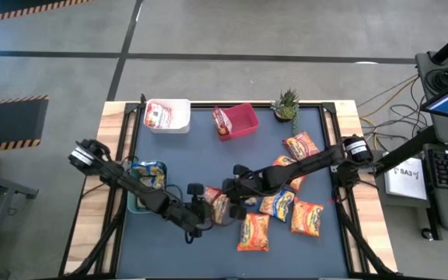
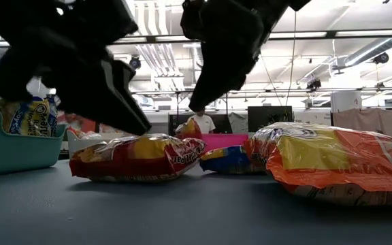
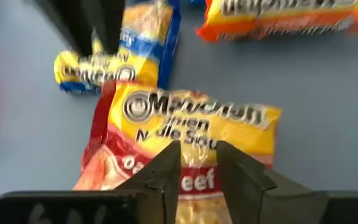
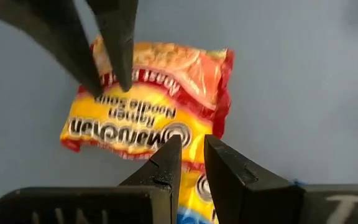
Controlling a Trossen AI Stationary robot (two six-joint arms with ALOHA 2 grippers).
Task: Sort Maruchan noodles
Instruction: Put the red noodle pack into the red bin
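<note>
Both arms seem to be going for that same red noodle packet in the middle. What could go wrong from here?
The left gripper and right gripper both hover over the red packet, so the arms might bump. The left jaws stand over about the middle of it, but the crinkly wrapper may slip or dangle. A blue packet lies right beside it and could get nudged or pinched along.

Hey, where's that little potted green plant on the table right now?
In the high view, the small potted green plant stands at the table's far edge, right of centre, just right of the red plastic bin and beyond an orange crinkly noodle packet.
</note>
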